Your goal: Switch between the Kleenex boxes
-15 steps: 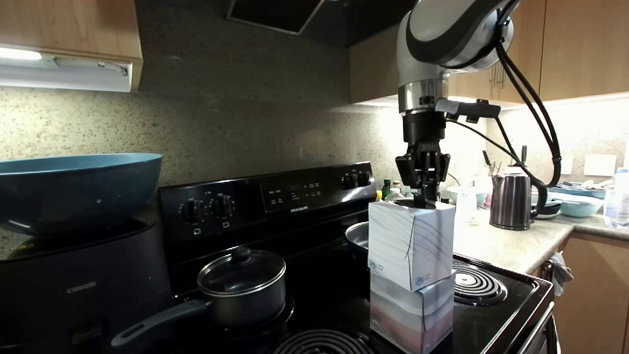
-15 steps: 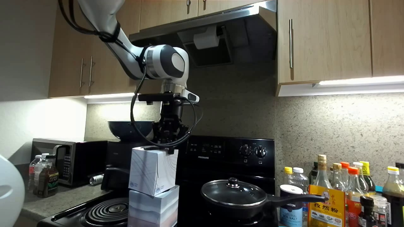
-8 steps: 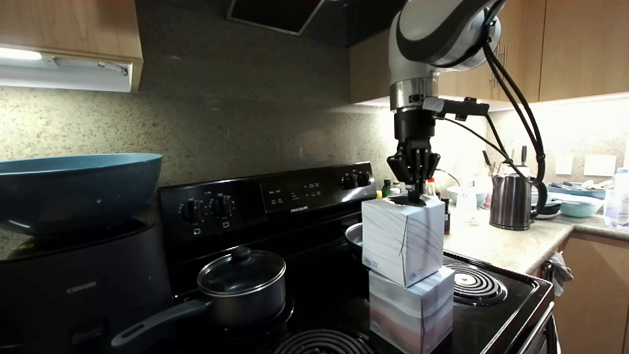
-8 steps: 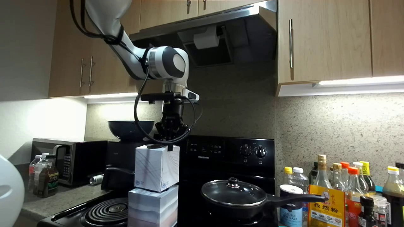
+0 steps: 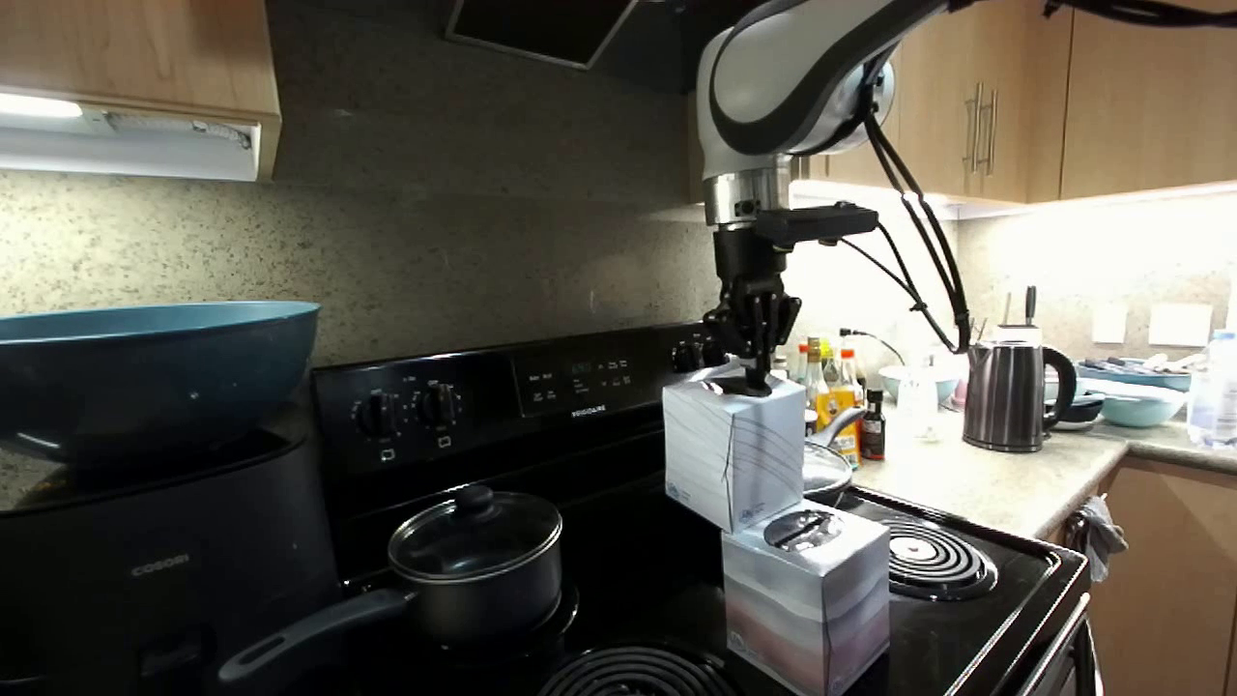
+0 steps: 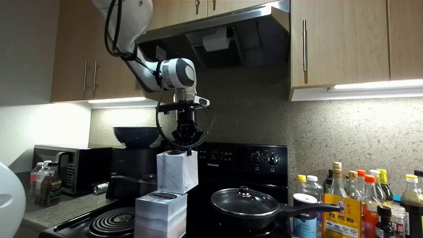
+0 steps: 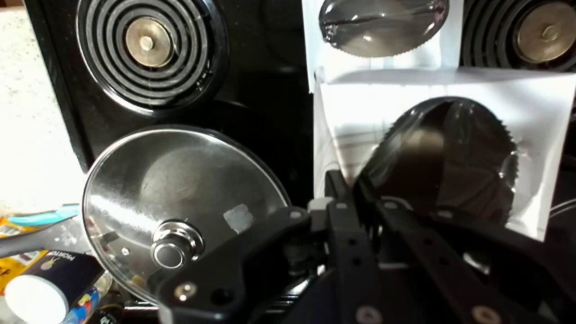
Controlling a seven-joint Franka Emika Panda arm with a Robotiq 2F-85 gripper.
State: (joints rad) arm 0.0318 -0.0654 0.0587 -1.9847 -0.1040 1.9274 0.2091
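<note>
The line-patterned Kleenex box hangs from my gripper in both exterior views. In the wrist view, my fingertips are closed on one top wall of this box, beside its oval opening. The second Kleenex box, with grey and pink bands, stands on the stove top and also shows in an exterior view. The held box is offset from it towards the stove's back panel, at about the height of its top. I cannot tell whether they touch. The banded box's oval opening shows in the wrist view.
A lidded black saucepan stands on the stove, its handle pointing outward. A lidded frying pan sits on a back burner near bottles and a salt can. A steel kettle stands on the counter. A range hood hangs above.
My gripper has carried the line-patterned box off the top of the banded box, towards the stove's back panel. The banded box's top and opening are now exposed. The banded box has stayed put.
</note>
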